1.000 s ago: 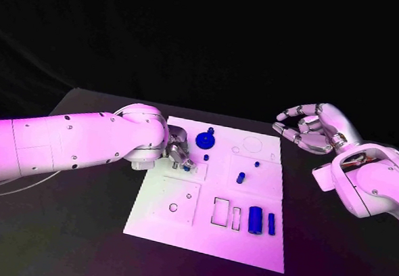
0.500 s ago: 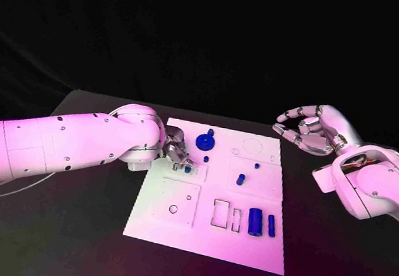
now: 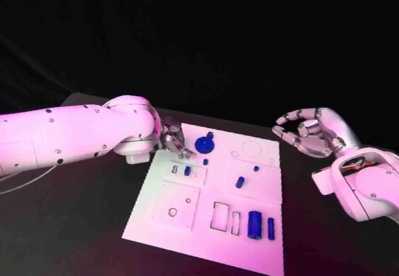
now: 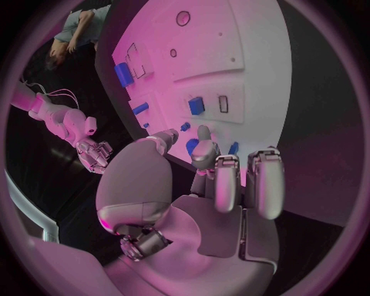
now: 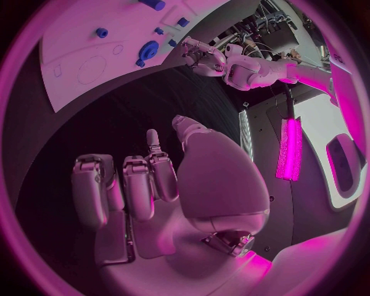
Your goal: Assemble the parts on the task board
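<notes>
- Head view: the white task board (image 3: pixel 209 238) is seen lying in the middle of the black worktop (image 3: pixel 70 231), with bare worktop on each of its long sides and along its near edge.
- The left hand (image 3: pixel 172 141) is held over the board's far left corner, just beside a round blue part (image 3: pixel 205 142) near the board's far edge. Its fingers (image 4: pixel 230 185) are seen curled inward with nothing between them.
- Just near of that hand, a small blue part (image 3: pixel 186 170) stands in an outlined pocket by the board's left edge. The hand is apart from it.
- A blue peg (image 3: pixel 240 181) is seen in the board's middle, and another small blue part (image 3: pixel 256 165) beyond it toward the right edge.
- Two upright blue parts, a wide one (image 3: pixel 255 224) and a narrow one (image 3: pixel 271 228), are placed side by side close to the board's near right edge, next to empty rectangular outlines (image 3: pixel 221 215).
- The right hand (image 3: pixel 307 131) is raised off the worktop, beyond the board's far right corner and well apart from every part. Its fingers (image 5: pixel 139 185) are loosely bent and apart, and nothing is held.
- A strip of open worktop lies between the board's right edge and the right arm (image 3: pixel 375 190).
</notes>
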Motion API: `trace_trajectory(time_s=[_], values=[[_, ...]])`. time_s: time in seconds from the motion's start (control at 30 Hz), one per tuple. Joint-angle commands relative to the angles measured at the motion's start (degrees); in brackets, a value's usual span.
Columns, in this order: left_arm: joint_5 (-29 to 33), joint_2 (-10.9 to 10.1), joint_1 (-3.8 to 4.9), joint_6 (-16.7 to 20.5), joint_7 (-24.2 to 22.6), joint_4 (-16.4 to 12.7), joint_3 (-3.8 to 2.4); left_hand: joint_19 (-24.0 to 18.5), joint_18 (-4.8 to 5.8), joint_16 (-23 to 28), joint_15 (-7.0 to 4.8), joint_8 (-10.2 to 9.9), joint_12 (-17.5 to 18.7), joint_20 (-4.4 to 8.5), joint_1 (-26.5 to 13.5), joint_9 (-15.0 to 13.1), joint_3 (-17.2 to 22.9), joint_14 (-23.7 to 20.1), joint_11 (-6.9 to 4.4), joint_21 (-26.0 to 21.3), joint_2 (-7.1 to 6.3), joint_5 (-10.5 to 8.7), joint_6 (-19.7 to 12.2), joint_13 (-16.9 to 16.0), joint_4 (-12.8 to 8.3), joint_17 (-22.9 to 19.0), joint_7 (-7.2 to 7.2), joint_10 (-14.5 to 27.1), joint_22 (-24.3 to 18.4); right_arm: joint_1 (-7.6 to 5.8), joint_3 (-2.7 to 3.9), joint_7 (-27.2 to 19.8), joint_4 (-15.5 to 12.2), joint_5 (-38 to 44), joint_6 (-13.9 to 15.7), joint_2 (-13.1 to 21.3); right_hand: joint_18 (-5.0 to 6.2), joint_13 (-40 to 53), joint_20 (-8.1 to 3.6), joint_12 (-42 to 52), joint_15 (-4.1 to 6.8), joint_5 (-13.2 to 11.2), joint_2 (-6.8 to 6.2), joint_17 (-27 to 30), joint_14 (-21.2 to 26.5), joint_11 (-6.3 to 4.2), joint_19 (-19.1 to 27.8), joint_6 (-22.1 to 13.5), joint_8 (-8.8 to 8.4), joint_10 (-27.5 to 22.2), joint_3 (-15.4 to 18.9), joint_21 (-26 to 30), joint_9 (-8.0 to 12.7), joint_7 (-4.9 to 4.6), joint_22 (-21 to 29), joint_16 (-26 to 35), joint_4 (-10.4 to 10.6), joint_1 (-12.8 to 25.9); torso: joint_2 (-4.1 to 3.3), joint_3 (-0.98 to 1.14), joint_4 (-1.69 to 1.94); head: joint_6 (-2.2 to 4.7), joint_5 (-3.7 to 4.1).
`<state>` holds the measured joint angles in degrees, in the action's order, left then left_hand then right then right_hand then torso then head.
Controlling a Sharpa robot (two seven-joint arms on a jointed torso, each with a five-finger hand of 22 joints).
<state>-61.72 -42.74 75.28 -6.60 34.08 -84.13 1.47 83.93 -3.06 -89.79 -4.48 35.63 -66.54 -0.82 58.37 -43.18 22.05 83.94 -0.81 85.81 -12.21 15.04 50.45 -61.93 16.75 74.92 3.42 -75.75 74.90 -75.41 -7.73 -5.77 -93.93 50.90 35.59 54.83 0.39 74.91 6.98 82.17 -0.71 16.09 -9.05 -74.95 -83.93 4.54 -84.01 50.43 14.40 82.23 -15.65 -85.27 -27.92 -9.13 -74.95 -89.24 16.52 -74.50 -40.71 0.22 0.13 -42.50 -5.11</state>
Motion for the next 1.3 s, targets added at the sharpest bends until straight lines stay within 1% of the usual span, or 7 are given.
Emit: trace_trajectory(time_s=[0.03, 0.17, 0.37, 0.6, 0.9, 1.07, 1.3], values=[[1.2, 0.0, 1.2, -2.8, -1.4, 1.4, -0.23, 1.2, 0.89, -0.2, 0.39, -0.4, 0.6, -0.49, 0.8, 0.3, -0.4, 6.1, 0.19, -0.3, 0.08, 0.39, -0.1, 0.4, -0.1, 15.1, 0.15, 0.3, 5.2, 0.04, 0.0, -0.1, 0.1, 0.3, -0.1, -0.1, 1.0, 6.5, -0.48, -0.1, 0.38, -0.4, 0.11, -12.1, -5.3, -0.22, -2.5, -0.1, 0.24, 0.0, 0.3, 0.2, -0.1, 0.16, -11.8, 0.2, 0.1, 0.7, -0.03, -0.03, 0.06, 0.26, 0.05], [1.3, 0.8, 2.85, -4.7, -2.1, 4.8, -0.37, 1.1, 0.83, -0.2, 0.67, -1.5, 1.1, -0.76, 1.6, 1.0, -1.0, 6.1, 0.52, -0.5, -0.03, 0.27, -0.6, 1.0, -0.1, 15.1, 0.55, 0.7, 4.9, 0.06, 0.0, 0.0, 0.3, 0.3, -0.2, -0.1, 1.01, 6.5, -0.48, -0.1, 0.38, -0.3, 0.14, -12.1, -5.3, -0.23, -2.4, -0.1, 0.25, 0.0, 0.2, 0.2, -0.1, 0.17, -11.8, 0.2, 0.0, 0.7, -0.06, -0.02, -0.07, 0.39, -0.1], [1.3, 2.8, 3.95, -7.1, -2.5, 9.5, -0.4, 1.0, 0.82, -0.2, 0.82, -1.9, 1.2, -0.89, 1.7, 1.3, -1.4, 6.1, 0.68, -0.5, -0.07, 0.16, -0.7, 1.2, 0.0, 15.1, 0.72, 0.9, 4.9, 0.13, -0.01, 0.0, 0.5, 0.3, -0.3, -0.3, 0.99, 6.5, -0.49, -0.1, 0.4, -0.1, 0.2, -12.1, -5.3, -0.24, -2.5, -0.1, 0.27, 0.0, 0.2, 0.2, -0.1, 0.19, -11.8, 0.2, -0.1, 0.6, -0.12, -0.03, -0.01, 0.47, -0.35], [-0.2, 4.8, 4.19, -9.0, -2.4, 13.2, -0.17, 1.1, 0.83, -0.2, 0.83, -1.9, 1.2, -0.9, 1.7, 1.3, -1.4, 6.1, 0.69, -0.5, -0.06, 0.15, -0.7, 1.2, 0.0, 15.1, 0.73, 0.9, 4.9, 0.2, -0.02, 0.0, 0.6, 0.3, -0.4, -0.5, 0.99, 6.5, -0.49, -0.1, 0.4, -0.1, 0.2, -12.1, -5.3, -0.25, -2.5, -0.1, 0.28, 0.1, 0.2, 0.2, -0.1, 0.19, -11.8, 0.2, -0.1, 0.6, -0.14, -0.05, -0.01, 0.25, -0.47], [-3.2, 7.1, 4.11, -10.7, -2.8, 16.7, 0.93, 1.0, 0.81, -0.2, 0.92, -2.2, 1.5, -0.98, 1.7, 1.5, -1.6, 6.1, 0.79, -0.5, 0.09, 0.06, -0.8, 1.5, 0.0, 15.1, 0.84, 1.1, 4.9, 0.22, -0.02, 0.0, 0.7, 0.3, -0.4, -0.6, 0.99, 6.5, -0.49, -0.1, 0.4, -0.1, 0.2, -12.1, -5.3, -0.25, -2.5, -0.1, 0.28, 0.1, 0.2, 0.2, -0.1, 0.19, -11.8, 0.2, -0.1, 0.6, -0.14, -0.06, -0.09, 0.1, -0.58], [-3.5, 8.2, 3.89, -11.0, -3.0, 18.3, 1.28, 1.0, 0.81, -0.2, 1.02, -2.4, 1.2, -1.07, 1.5, 1.6, -1.9, 6.1, 0.88, -0.5, 0.36, -0.06, -0.7, 1.2, 0.1, 15.1, 0.92, 1.0, 4.9, 0.22, -0.02, 0.0, 0.7, 0.3, -0.4, -0.7, 0.99, 6.5, -0.49, -0.1, 0.4, -0.1, 0.2, -12.1, -5.3, -0.25, -2.5, -0.1, 0.28, 0.1, 0.2, 0.2, -0.1, 0.19, -11.8, 0.2, -0.1, 0.6, -0.2, -0.04, -0.18, -0.07, -0.78], [-3.2, 9.2, 3.8, -11.7, -3.4, 20.0, 1.51, 1.0, 0.81, -0.2, 1.08, -2.5, 1.1, -1.14, 1.3, 1.8, -2.1, 6.1, 0.94, -0.6, 0.59, -0.12, -0.7, 1.1, 0.1, 15.1, 0.97, 1.0, 4.9, 0.22, -0.02, 0.0, 0.8, 0.2, -0.3, -1.0, 1.01, 6.4, -0.5, -0.2, 0.41, 0.1, 0.24, -12.1, -5.3, -0.26, -2.4, -0.1, 0.31, -0.1, 0.1, 0.2, -0.1, 0.2, -11.8, 0.2, -0.1, 0.5, -0.09, 0.02, -0.01, -0.21, -0.74]])
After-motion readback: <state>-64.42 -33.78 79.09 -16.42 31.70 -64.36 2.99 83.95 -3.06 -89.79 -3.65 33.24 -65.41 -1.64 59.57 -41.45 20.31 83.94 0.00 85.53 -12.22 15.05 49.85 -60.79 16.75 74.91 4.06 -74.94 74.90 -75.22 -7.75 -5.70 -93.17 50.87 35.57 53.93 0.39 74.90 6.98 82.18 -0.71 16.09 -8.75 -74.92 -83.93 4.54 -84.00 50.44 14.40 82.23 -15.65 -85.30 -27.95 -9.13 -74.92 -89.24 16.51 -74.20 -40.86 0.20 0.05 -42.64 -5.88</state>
